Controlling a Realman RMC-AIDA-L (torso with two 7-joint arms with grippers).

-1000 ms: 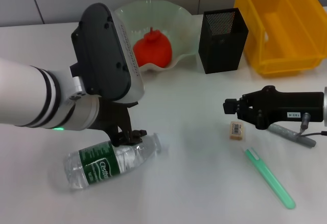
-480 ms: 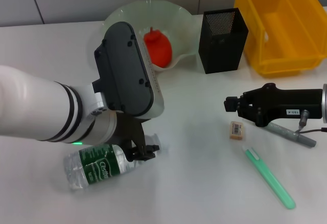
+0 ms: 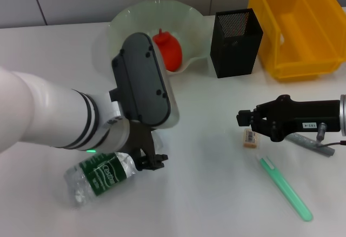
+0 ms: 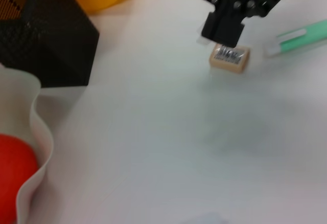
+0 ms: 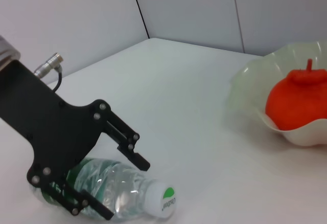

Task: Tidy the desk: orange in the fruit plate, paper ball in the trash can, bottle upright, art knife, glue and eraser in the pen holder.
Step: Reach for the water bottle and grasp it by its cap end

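Shifted further over bottle [image 3: 100,176] since prev. frame: left gripper [image 3: 147,160], jaws spread astride bottle body, nothing clamped yet. Light, slick, crushable; grip mid-body. Right gripper [image 3: 244,117] over eraser [image 3: 249,138], shut.

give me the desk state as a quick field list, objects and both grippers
orange: in the fruit plate
bottle: lying on its side on the table
left gripper: open, fingers either side of the bottle near its neck
right gripper: low over the table, right by the eraser
pen holder: upright, beside the fruit plate
trash can: far right corner
green pen-like tool: flat on the table near the right arm
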